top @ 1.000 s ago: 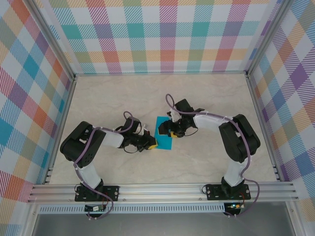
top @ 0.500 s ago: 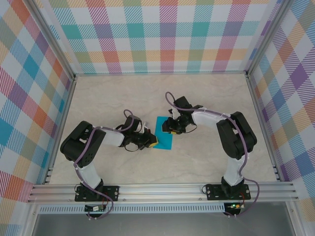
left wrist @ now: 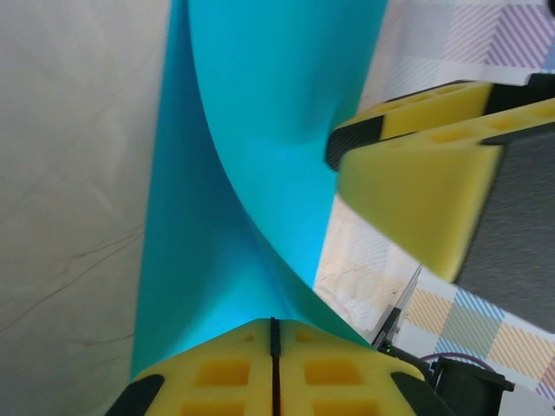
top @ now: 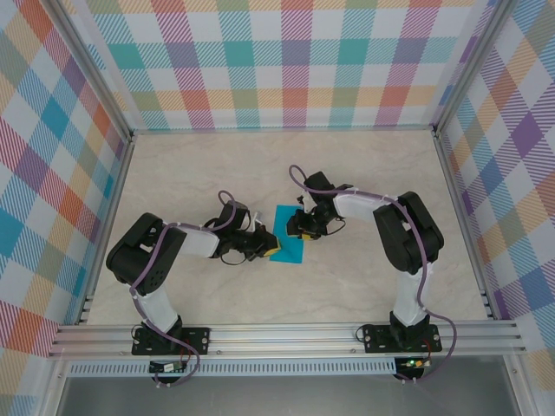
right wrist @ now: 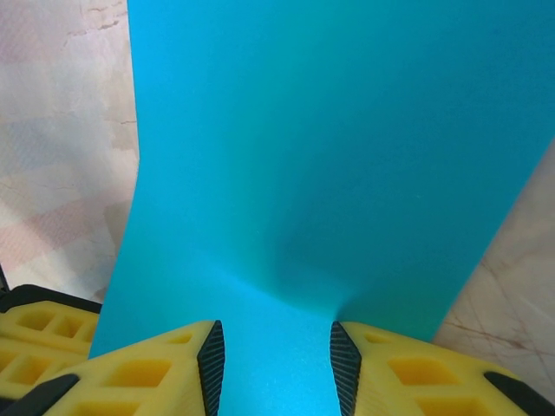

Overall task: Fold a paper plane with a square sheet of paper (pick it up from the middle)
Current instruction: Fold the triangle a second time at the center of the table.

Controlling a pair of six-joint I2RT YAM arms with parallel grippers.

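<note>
Right hand [top: 298, 227] lower now (sheet [top: 286, 243] pinched in left hand [top: 270, 251])

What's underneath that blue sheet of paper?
The marble table shows around the square sheet of paper, which the left gripper pinches so it curls upward. The patch directly beneath is covered.

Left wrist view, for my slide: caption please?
Left gripper pinching the curved teal-blue paper sheet, right gripper alongside.
</note>
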